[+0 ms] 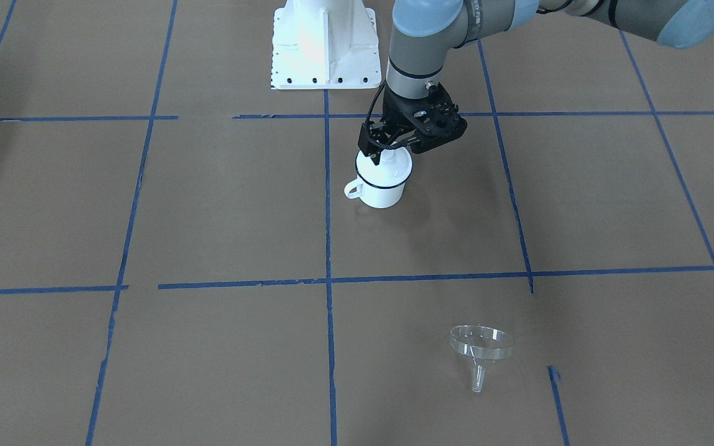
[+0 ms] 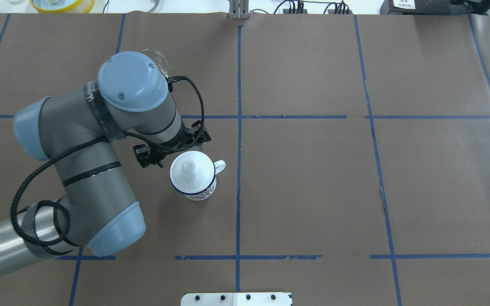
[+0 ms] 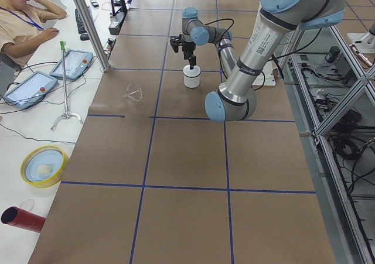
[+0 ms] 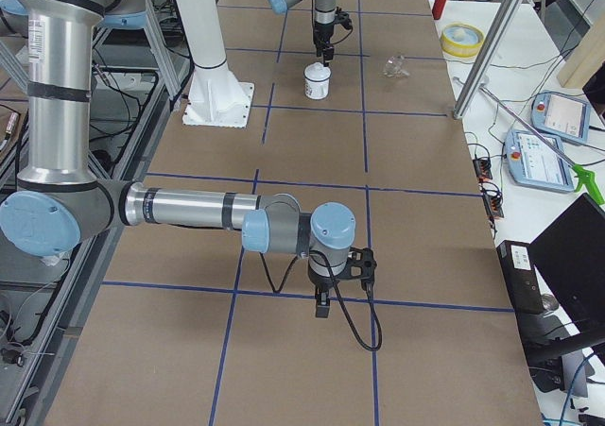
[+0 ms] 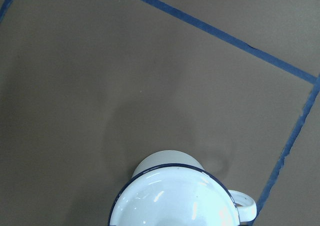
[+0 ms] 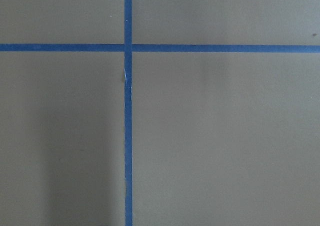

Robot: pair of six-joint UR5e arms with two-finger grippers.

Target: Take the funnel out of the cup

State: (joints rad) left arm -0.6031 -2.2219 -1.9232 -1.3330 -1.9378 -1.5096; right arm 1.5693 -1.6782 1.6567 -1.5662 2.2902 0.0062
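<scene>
Funnel (image 1: pixel 480 348) is lying on the brown paper of the table (image 1: pixel 208 204), apparently tipped on its side. It is sitting on the far side from the robot base, toward the robot's left, and well apart from the cup (image 1: pixel 383 189).

Cup is standing upright nearer the base, handle pointing right in the overhead view. A white domed lid (image 2: pixel 190 168) is covering its mouth, and no funnel is showing in it.

Left gripper (image 1: pixel 387 155) is hanging directly above the lid, fingertips close around the knob. They are standing spread, not pinching it.

Right gripper (image 4: pixel 322 305) is pointing down over bare paper far off on the right. It is standing open too.

Judgement: the removal is looking done, funnel out and set aside. Nothing of the task appears left beyond the left arm pulling clear.
</scene>
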